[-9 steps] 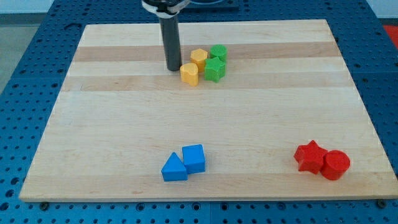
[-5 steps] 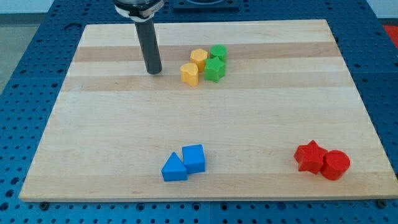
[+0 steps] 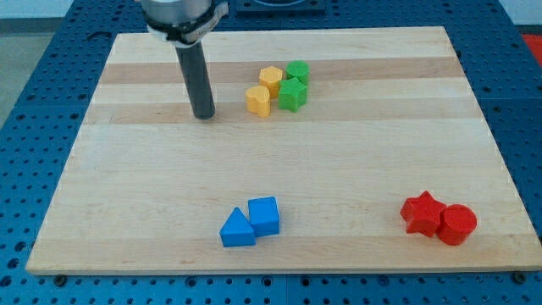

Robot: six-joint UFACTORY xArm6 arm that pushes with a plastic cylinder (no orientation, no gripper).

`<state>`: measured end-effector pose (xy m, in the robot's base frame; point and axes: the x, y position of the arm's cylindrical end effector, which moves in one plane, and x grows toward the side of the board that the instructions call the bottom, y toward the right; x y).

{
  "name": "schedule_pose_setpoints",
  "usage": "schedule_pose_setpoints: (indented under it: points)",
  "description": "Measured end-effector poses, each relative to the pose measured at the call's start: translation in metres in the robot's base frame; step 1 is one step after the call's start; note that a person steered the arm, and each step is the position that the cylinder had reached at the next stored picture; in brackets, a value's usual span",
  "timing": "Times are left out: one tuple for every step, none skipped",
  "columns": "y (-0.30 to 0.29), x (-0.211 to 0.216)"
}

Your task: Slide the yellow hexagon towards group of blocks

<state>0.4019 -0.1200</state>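
Note:
The yellow hexagon (image 3: pixel 271 78) sits at the upper middle of the board, touching a second yellow block (image 3: pixel 259 100) below it and two green blocks, one rounded (image 3: pixel 297 72) and one star-like (image 3: pixel 293 94), on its right. My tip (image 3: pixel 203 115) rests on the board to the left of this cluster, about a block's width and more away from the lower yellow block, touching nothing.
A blue triangle (image 3: pixel 236 229) and a blue cube (image 3: pixel 263 215) sit together near the view's bottom. A red star (image 3: pixel 422 213) and a red cylinder (image 3: pixel 456 224) sit at the bottom right. The wooden board (image 3: pixel 127 169) ends close below them.
My tip has moved left and slightly down, away from the lower yellow block it stood next to. No block has moved.

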Motion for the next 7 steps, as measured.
schedule_pose_setpoints:
  points:
    - [0.008, 0.004]
    - [0.016, 0.002]
    - [0.025, 0.002]
    - [0.048, -0.003]
    - [0.068, -0.017]
    - [0.079, -0.023]
    - [0.076, -0.003]
